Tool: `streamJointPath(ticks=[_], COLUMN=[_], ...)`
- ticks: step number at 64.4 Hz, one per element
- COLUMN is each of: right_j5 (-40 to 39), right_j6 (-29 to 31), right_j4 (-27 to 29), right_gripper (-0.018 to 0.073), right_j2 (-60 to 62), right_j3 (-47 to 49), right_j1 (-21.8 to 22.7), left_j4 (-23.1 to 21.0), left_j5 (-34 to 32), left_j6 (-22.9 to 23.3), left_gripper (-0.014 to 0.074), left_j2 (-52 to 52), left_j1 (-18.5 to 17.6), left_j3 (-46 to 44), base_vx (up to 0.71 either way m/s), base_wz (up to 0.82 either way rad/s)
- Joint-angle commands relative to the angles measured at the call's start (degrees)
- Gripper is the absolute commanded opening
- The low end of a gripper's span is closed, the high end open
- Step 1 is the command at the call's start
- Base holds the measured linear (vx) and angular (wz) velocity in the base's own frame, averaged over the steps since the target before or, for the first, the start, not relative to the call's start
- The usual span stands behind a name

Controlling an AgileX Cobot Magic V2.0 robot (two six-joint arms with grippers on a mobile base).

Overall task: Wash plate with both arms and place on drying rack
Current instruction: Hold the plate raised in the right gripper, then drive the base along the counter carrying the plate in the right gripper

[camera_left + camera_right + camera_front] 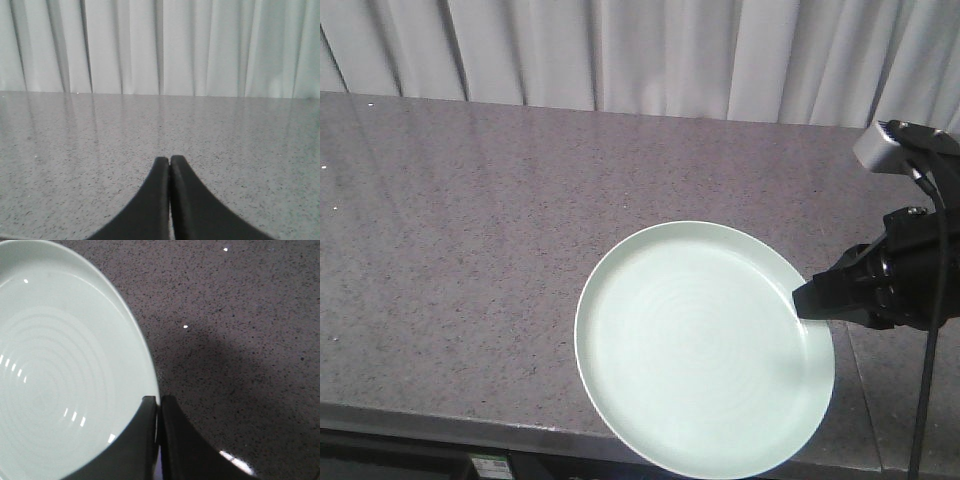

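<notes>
The pale mint-green plate [705,345] with faint rings on its face is held over the front part of the grey counter, its near edge reaching past the counter's front edge. My right gripper [805,300] comes in from the right and is shut on the plate's right rim. The right wrist view shows the plate [60,365] at the left, with the right gripper [159,400] pinching its rim between both fingers. My left gripper [170,160] is shut on nothing above bare counter, and it does not show in the front view. The drying rack is out of view.
The grey speckled countertop [470,250] runs wide to the left and back. White curtains [620,50] hang behind its far edge. The counter's front edge [440,420] crosses the bottom left. A seam [865,400] splits the counter at the right.
</notes>
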State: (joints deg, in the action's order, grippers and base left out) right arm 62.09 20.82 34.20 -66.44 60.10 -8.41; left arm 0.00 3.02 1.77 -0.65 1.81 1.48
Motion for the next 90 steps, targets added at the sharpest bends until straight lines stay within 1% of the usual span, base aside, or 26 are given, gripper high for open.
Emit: streamJointPath(ticks=[1,23,90], right_j5=[-1.71,-1.71,-1.71], right_j6=[0.60,0.60,0.60], right_j4=[2.44,2.44,2.44], right_gripper=[-0.0004,-0.0004,-0.0004], right_j2=[1.18,1.18,1.18], right_j3=[1.44,1.44,1.44], right_j1=[-0.03,-0.03,-0.03], left_j4=[-0.53,-0.53,-0.53], left_j5=[-4.27,-4.27,-4.27], left_j6=[0.20,0.20,0.20], left_gripper=[-0.0006,-0.0006,-0.0006], left_j2=[-0.83,-0.83,-0.83], left_j1=[-0.10,-0.10,-0.10], left_j3=[-1.82,-1.82,-1.82], base_vx=[-0.05,-0.05,-0.09], base_wz=[0.20,0.30,0.40])
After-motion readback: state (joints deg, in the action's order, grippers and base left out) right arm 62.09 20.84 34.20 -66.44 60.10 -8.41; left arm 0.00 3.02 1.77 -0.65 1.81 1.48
